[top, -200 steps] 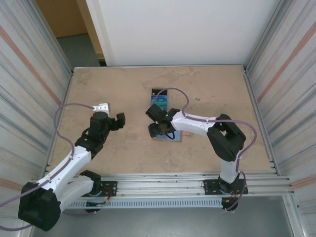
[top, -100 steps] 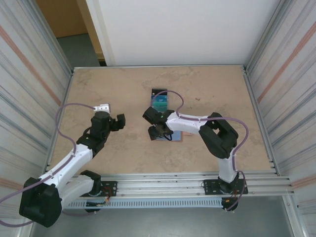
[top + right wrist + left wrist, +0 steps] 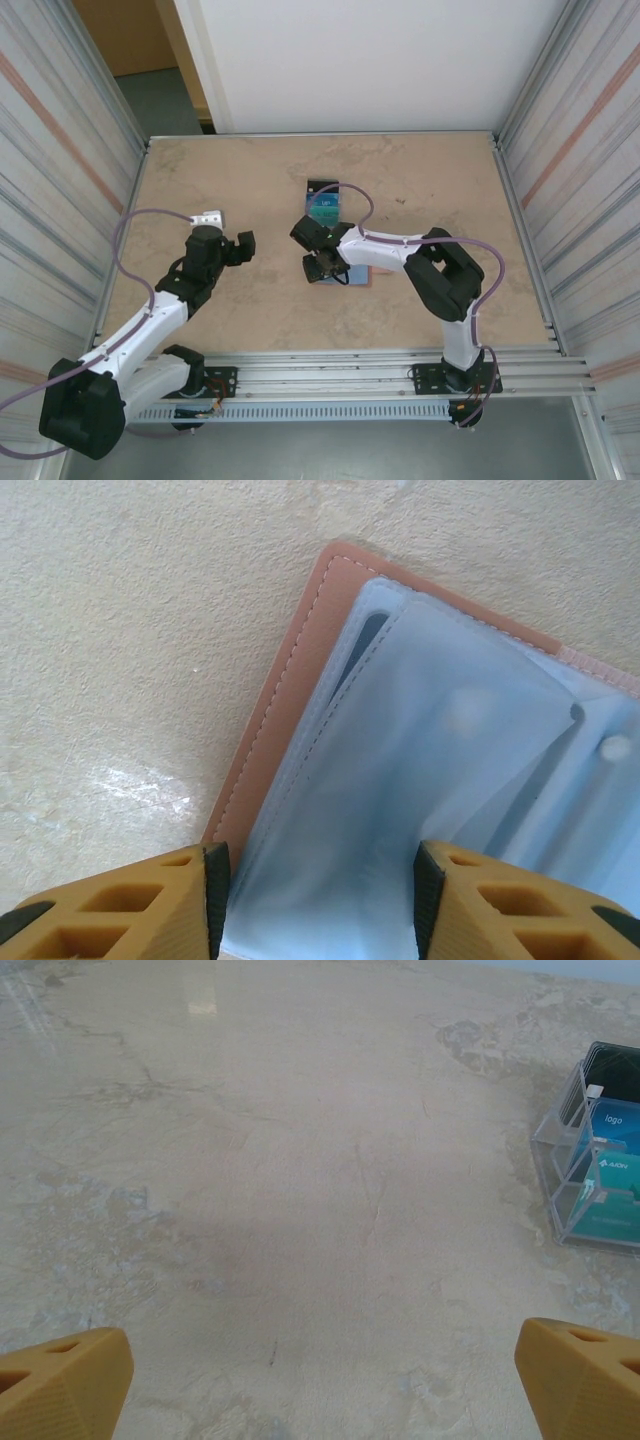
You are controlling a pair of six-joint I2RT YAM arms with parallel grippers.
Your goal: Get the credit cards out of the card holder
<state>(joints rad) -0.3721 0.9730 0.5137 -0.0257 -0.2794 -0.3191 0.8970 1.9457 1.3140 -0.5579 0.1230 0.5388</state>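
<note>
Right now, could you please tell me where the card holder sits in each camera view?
Top external: card holder lies centre-table, partly under the right gripper.
Right wrist: card holder lies open, pale blue pockets up, from centre to right edge.
Left wrist: looks toward the clear card stand at its right edge.
Shared landmark: right gripper; from above, clear card stand sits just beyond the holder.

Beige mottled tabletop (image 3: 230,170) with an aluminium edge frame (image 3: 320,133). Ribbed metal walls (image 3: 55,170) on both sides. White panel (image 3: 370,60) far beyond the left gripper (image 3: 243,246). Grey floor (image 3: 160,100) and brown wood panel (image 3: 120,35) far-left of it. Glare patch (image 3: 203,1005) ahead-left on the tabletop.
</note>
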